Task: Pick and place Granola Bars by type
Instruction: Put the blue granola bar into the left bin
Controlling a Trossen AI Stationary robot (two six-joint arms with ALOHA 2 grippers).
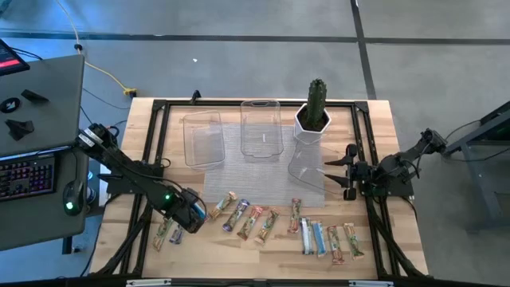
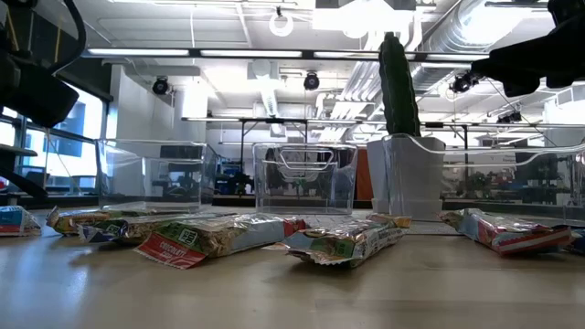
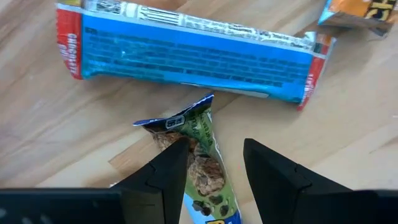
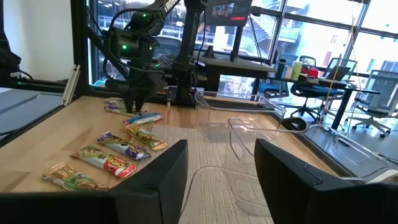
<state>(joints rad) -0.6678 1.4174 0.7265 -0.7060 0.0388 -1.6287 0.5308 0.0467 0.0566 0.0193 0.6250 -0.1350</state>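
Note:
Several wrapped granola bars lie flat in a loose row along the near part of the wooden table [image 1: 263, 259]. My left gripper [image 1: 179, 223] hangs low over the two leftmost bars, open. In the left wrist view its fingers [image 3: 214, 142] stand on either side of a green-wrapped bar [image 3: 202, 155] with a crimped end; whether they touch it cannot be told. A blue bar with red ends [image 3: 193, 53] lies crosswise just beyond. My right gripper [image 1: 344, 171] is open and waits over the right side, beside an upright clear bin [image 1: 307, 167].
Two upright clear bins [image 1: 203, 139] [image 1: 261, 127] stand on a grey mesh mat [image 1: 255, 179] toward the far side. A cactus in a white pot [image 1: 313, 112] is behind a third bin. A black frame rims the table. A desk with a keyboard [image 1: 28, 175] lies left.

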